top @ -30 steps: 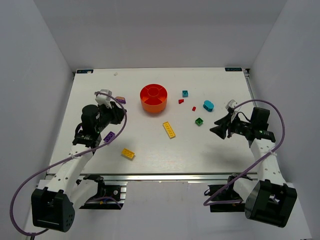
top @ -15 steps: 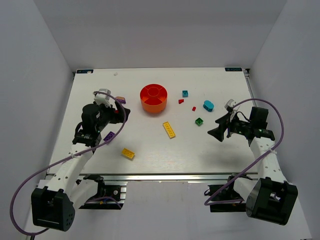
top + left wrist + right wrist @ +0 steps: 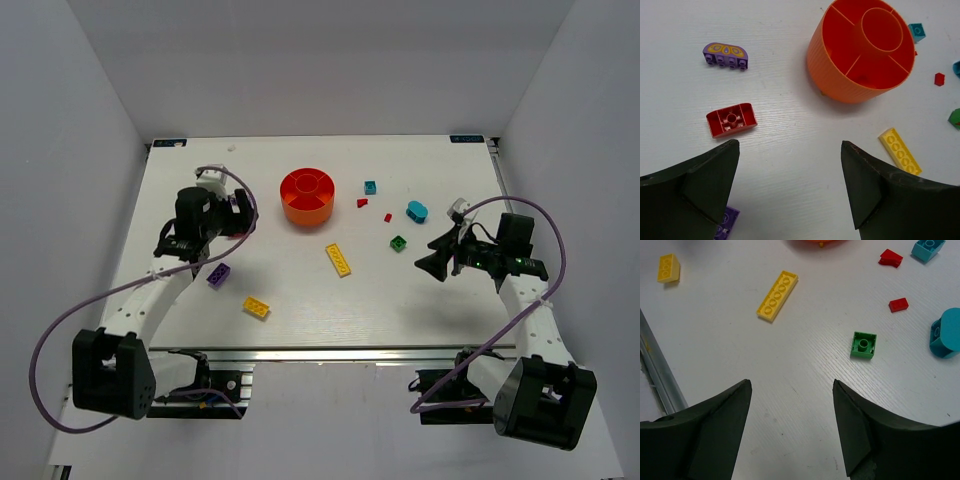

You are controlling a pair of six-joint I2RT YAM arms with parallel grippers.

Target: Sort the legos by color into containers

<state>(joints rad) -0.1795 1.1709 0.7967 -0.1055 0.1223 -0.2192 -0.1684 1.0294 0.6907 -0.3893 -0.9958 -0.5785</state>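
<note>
The orange-red divided bowl (image 3: 307, 196) (image 3: 862, 50) stands at the table's far middle, and its visible compartments show no bricks. My left gripper (image 3: 240, 215) (image 3: 790, 150) hovers open to its left over bare table, holding nothing. Ahead of it lie a red brick (image 3: 731, 120), upside down, and a purple arched brick (image 3: 726, 55). A purple brick (image 3: 218, 275) lies under the left arm. My right gripper (image 3: 432, 255) (image 3: 791, 385) is open and empty, short of a green brick (image 3: 398, 242) (image 3: 863, 345). A yellow plate (image 3: 339, 259) (image 3: 777, 295) lies mid-table.
A yellow brick (image 3: 256, 307) lies near the front. Right of the bowl are a small cyan brick (image 3: 370, 187), two red bits (image 3: 362, 202) (image 3: 388, 216) and a rounded cyan piece (image 3: 417, 211). The table's metal front rail (image 3: 657, 370) runs beside the right gripper.
The left gripper has opened and swung toward the far side. The right gripper has barely moved, but opened wider.
</note>
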